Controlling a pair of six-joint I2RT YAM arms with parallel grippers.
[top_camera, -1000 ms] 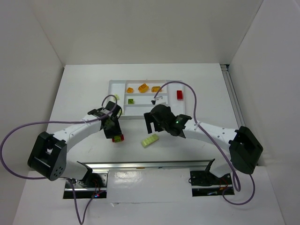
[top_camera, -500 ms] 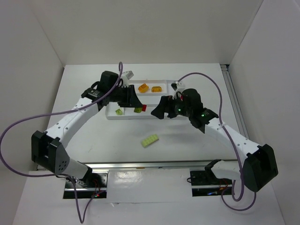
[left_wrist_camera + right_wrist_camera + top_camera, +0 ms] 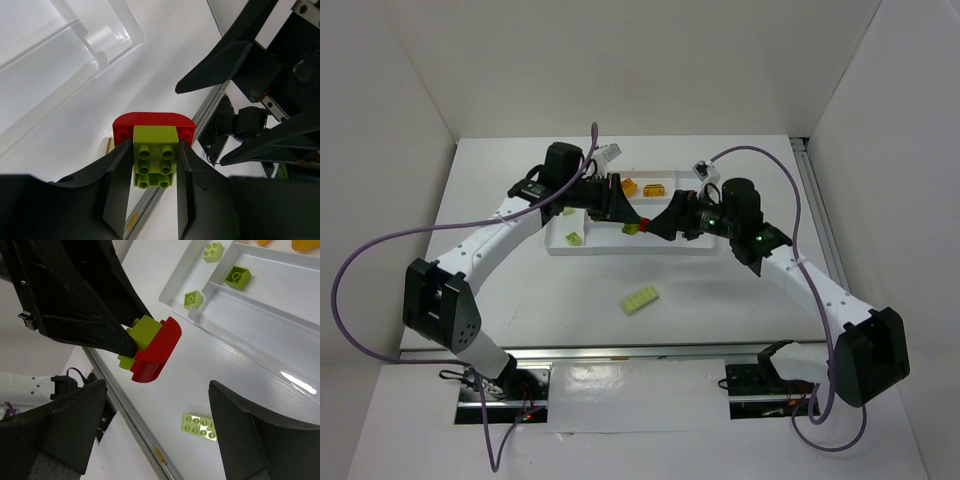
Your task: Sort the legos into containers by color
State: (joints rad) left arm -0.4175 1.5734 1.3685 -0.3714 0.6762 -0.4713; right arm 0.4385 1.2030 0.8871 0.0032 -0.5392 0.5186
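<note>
Currently: left gripper [image 3: 152, 156] is clenched on a lime-green studded plastic brick [image 3: 155, 162], one finger on each side. A glossy red plastic brick with one rounded edge [image 3: 152, 123] is joined to it and juts past the fingertips. The pair is held aloft over the near edge of the white shallow divided plastic tray [image 3: 552, 243], in no compartment. Right gripper [image 3: 156, 387] is released, jaws spread wide, facing the pair from just beside it and not touching.

Judged step: split the two colours.
- Bring the right jaws onto the red piece only, clear of the green.
- Seat the pads on flat faces (the rounded edge looks likely to slip).
- Pull along the stud axis, perhaps with a slight peel; the left grip holds firm.
- Risk: the freed piece pops loose and drops outside the tray.

Appearance: the red piece is wider than the green, showing on both sides of it. The green's studs face the left wrist camera.

Elsewhere: small loose lime-green bricks [image 3: 237, 276] lie in the tray's left sections. A pale green flat plastic plate [image 3: 641, 299] lies on the table, nearer than the tray.
</note>
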